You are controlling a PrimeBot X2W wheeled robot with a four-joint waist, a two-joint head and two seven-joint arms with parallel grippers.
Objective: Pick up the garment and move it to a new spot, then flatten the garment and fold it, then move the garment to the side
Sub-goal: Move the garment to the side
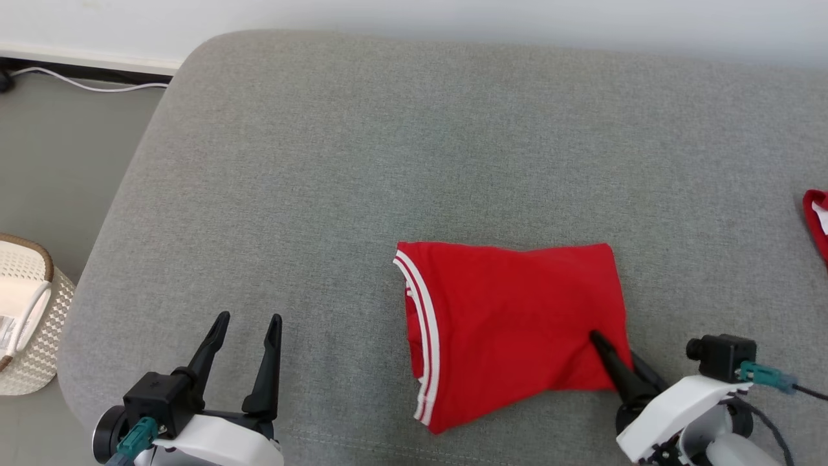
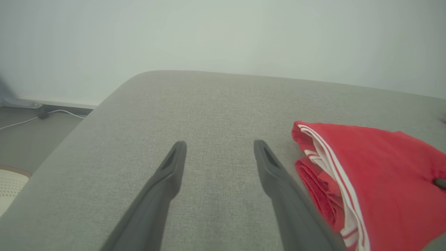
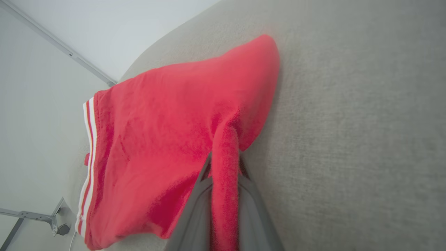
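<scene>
Folded red garment (image 1: 511, 330) lay at 5 o'clock on grey couch (image 1: 388, 162). Right hand (image 1: 598, 340) pinched its 4 o'clock corner; left hand (image 1: 250, 318) gaped empty at 7. Cut off at frame edge: basket (image 1: 26, 310) at 9, red scrap (image 1: 816, 220) at 3.

Your left gripper (image 1: 250, 318) spread wide over grey cushion (image 1: 323, 162), your right gripper (image 1: 605, 346) pinching near corner of folded red garment (image 1: 511, 317)

Red garment (image 1: 517, 323) folded (white-striped hem), flat on grey cushion (image 1: 323, 162)
</scene>
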